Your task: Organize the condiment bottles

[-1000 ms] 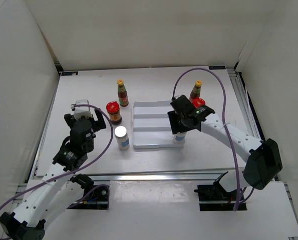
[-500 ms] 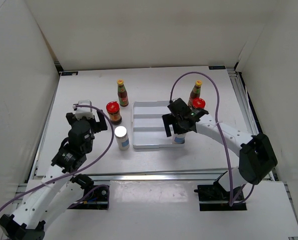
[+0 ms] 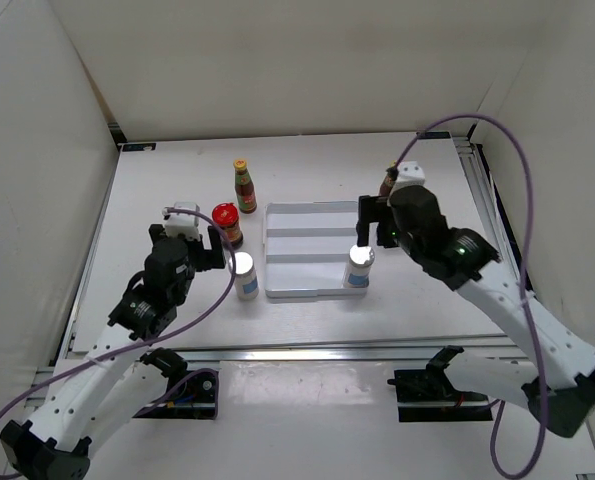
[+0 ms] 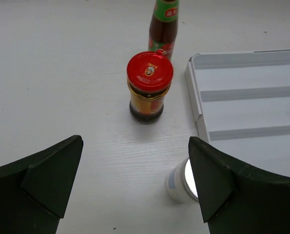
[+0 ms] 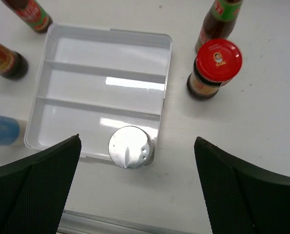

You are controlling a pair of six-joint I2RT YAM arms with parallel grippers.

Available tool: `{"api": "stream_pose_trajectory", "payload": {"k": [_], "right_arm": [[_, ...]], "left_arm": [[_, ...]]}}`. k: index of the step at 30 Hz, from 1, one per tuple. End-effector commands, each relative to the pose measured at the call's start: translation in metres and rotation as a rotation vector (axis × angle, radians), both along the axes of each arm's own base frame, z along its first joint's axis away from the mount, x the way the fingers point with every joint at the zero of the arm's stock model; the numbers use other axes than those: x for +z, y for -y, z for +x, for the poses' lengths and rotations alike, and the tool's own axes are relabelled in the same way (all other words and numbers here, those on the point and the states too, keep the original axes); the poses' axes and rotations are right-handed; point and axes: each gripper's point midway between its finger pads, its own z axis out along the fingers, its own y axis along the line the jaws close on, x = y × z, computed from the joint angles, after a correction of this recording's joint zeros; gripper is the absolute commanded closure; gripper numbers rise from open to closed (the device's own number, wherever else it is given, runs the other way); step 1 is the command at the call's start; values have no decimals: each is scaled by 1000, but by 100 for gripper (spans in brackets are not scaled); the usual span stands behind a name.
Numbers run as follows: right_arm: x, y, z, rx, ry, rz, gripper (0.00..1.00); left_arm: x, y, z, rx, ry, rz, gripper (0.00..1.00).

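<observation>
A white ridged tray (image 3: 302,246) lies mid-table. One silver-capped shaker (image 3: 357,266) stands upright in its near right corner, also seen from above in the right wrist view as the shaker (image 5: 130,147). My right gripper (image 3: 376,224) hangs open above it, touching nothing. Right of the tray stand a red-lidded jar (image 5: 215,68) and a slim dark bottle (image 5: 222,17). Left of the tray are a second shaker (image 3: 243,274), a red-lidded jar (image 3: 225,223) and a yellow-capped dark bottle (image 3: 242,186). My left gripper (image 3: 189,244) is open, with that shaker (image 4: 181,180) just inside its right finger.
White walls enclose the table on three sides. A metal rail (image 3: 307,352) runs along the near edge. The tray's far and middle compartments (image 5: 106,87) hold nothing. Purple cables loop over both arms.
My right gripper opened, let go of the shaker in the tray and drew up and back to the right. My left gripper shifted right, closer to the shaker left of the tray.
</observation>
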Motion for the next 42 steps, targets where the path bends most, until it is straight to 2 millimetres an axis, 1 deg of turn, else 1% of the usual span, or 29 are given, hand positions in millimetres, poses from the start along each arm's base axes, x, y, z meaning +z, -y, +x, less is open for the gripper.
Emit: {"api": "stream_pose_trajectory", "payload": {"k": [1, 2, 3, 4, 5, 7, 10, 11, 12, 13, 14, 15, 16, 17, 18, 20, 24, 26, 29, 30, 32, 33, 34, 35, 37, 38, 39, 40, 42], "right_arm": [[26, 18, -3, -43, 81, -7, 0], [26, 20, -2, -50, 85, -11, 0], [27, 22, -5, -50, 84, -12, 0], [25, 23, -6, -50, 77, -18, 0], [25, 23, -6, -50, 77, -18, 0], [19, 25, -8, -49, 62, -31, 0], [10, 23, -10, -51, 38, -25, 0], [9, 21, -11, -40, 33, -19, 0], [9, 18, -12, -34, 25, -4, 0], [5, 19, -13, -34, 17, -11, 0], [4, 17, -13, -27, 14, -7, 0], [4, 17, -13, -27, 14, -7, 0], [4, 17, -13, -27, 14, -7, 0], [4, 17, -13, -27, 14, -7, 0], [4, 17, -13, -27, 14, -7, 0], [4, 18, -13, -21, 16, -16, 0], [6, 22, -15, -30, 21, -19, 0], [5, 23, -16, -30, 21, -19, 0], [5, 23, -16, -30, 21, -19, 0], [5, 23, -16, -30, 21, -19, 0], [7, 24, -17, -30, 28, -13, 0], [7, 24, -17, -30, 28, -13, 0], [7, 24, -17, -30, 28, -13, 0], [3, 24, -18, -30, 21, -19, 0], [2, 25, -19, -30, 14, -26, 0], [2, 27, -19, -37, 18, -30, 0], [4, 28, -19, -37, 25, -24, 0], [1, 28, -20, -37, 18, -30, 0], [1, 28, -20, -37, 18, -30, 0]], "left_arm": [[12, 18, -8, -114, 27, -50, 0], [9, 33, -11, -207, 18, -56, 0], [3, 41, -14, -259, 8, -54, 0], [3, 49, -17, -311, 6, -51, 0], [-7, 58, -19, -360, -25, -55, 0], [-18, 71, -18, -418, -80, -57, 0], [-24, 85, -15, -465, -102, -79, 0], [-32, 90, -19, -499, -128, -84, 0], [-32, 96, -20, -521, -129, -87, 0], [-35, 96, -19, -521, -141, -84, 0], [-43, 104, -22, -549, -168, -78, 0], [-47, 106, -23, -557, -182, -74, 0], [-51, 103, -19, -526, -196, -68, 0], [-62, 105, -20, -525, -231, -51, 0], [-63, 106, -20, -520, -243, -38, 0], [-75, 101, -17, -479, -281, -20, 0], [-83, 99, -11, -435, -310, -16, 0], [-85, 96, -9, -409, -316, -14, 7], [-87, 91, -8, -386, -319, -1, 24], [-87, 90, -7, -378, -317, 3, 35], [-87, 88, -6, -365, -314, 8, 46], [-84, 84, -4, -344, -300, 13, 53], [-84, 81, -3, -326, -296, 21, 68], [-80, 82, -1, -326, -288, 17, 75], [-68, 75, 3, -285, -246, 20, 89], [-64, 70, 7, -255, -231, 28, 89], [-57, 72, 9, -255, -218, 22, 89], [-38, 73, 14, -249, -186, 10, 89], [-21, 76, 19, -249, -176, 6, 89]]}}
